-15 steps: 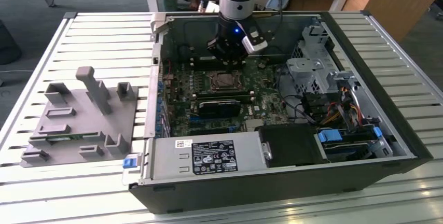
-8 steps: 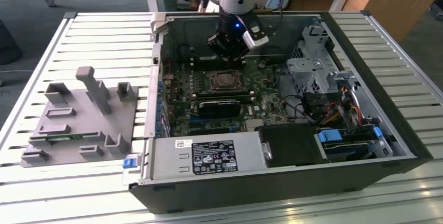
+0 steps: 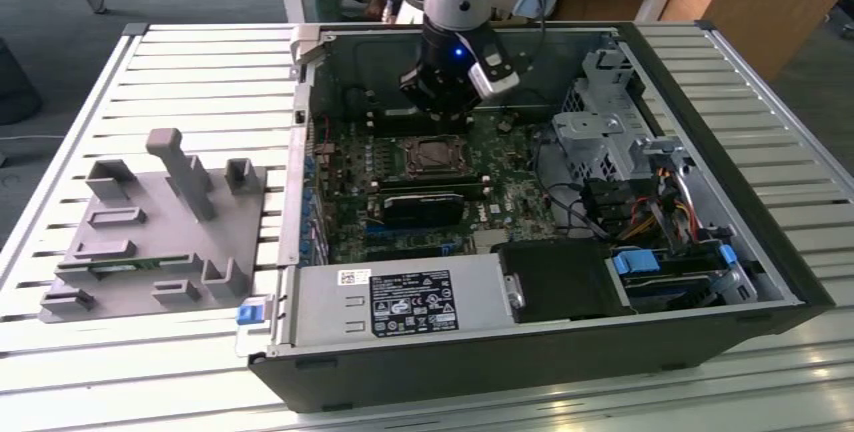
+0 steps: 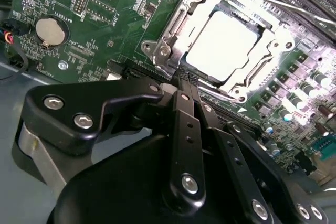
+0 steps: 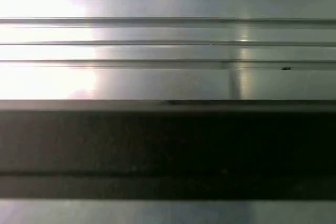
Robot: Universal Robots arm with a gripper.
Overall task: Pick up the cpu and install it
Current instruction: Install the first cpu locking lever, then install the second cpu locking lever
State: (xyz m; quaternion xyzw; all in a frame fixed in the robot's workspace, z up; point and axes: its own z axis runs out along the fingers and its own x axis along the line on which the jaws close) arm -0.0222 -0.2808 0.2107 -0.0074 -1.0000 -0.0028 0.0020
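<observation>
The cpu (image 4: 223, 43), a flat square chip with a bright silver top, lies in the metal-framed socket (image 4: 167, 45) on the green motherboard (image 4: 110, 3). In the exterior view the cpu (image 3: 430, 155) sits near the middle of the open computer case. My gripper (image 3: 441, 112) hangs just above and behind the socket. In the second wrist view its black fingers (image 4: 185, 90) meet just short of the socket frame, shut with nothing between them. They are not touching the chip.
A black heatsink block (image 3: 420, 207) sits beside the socket. The power supply (image 3: 400, 302) lines the case front, and a drive cage (image 3: 601, 132) with cables (image 3: 654, 212) lies toward the exterior view's right. A grey fixture tray (image 3: 147, 232) stands on the slatted table (image 5: 168, 3).
</observation>
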